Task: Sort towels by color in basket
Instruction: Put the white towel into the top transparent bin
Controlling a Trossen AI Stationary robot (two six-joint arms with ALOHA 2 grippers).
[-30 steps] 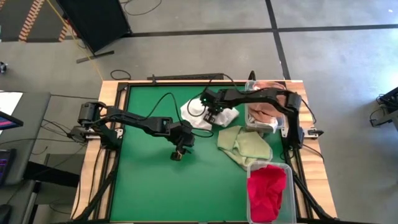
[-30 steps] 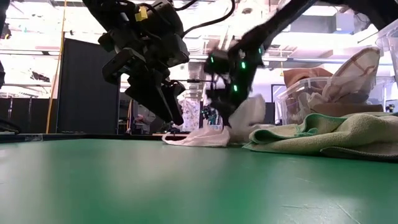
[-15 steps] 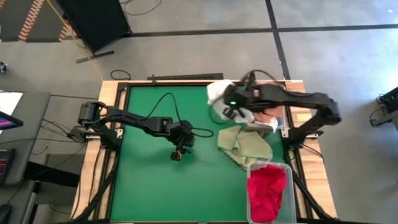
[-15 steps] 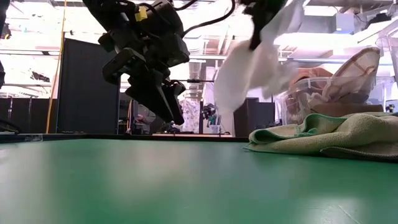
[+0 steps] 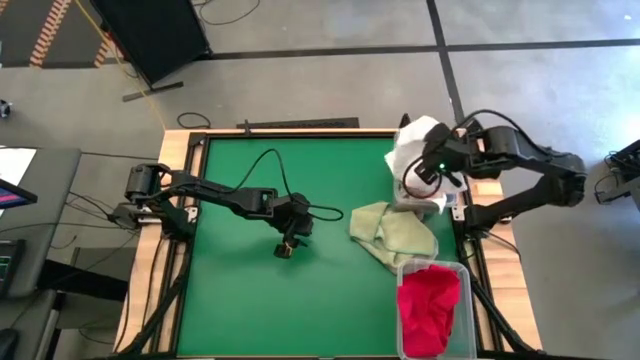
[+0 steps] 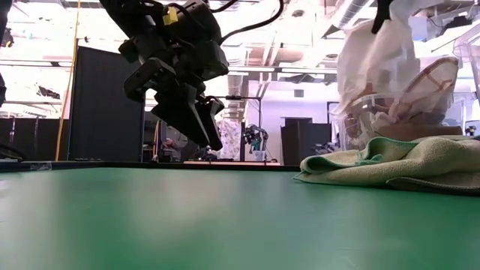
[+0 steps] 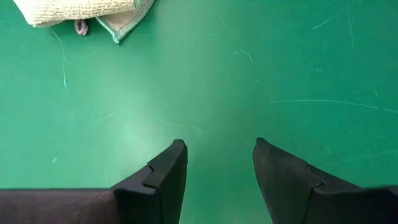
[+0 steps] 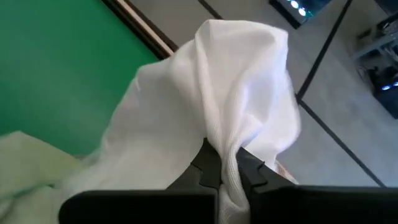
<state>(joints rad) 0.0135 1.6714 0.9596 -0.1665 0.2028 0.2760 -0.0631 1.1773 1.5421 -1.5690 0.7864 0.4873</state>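
Over the clear bin (image 5: 437,203) at the table's far right, the right gripper (image 8: 222,167) pinches a white towel (image 5: 413,150), red ones (image 5: 430,310) look sorted, a pale green towel (image 5: 395,234) waits, and the left gripper (image 7: 217,180) hangs spread, holding nothing.

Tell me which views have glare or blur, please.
Low view: bright backlight from the room silhouettes the left end effector, and the near green table looks soft. Right wrist view: the white towel is nearly overexposed. High view: evenly lit.
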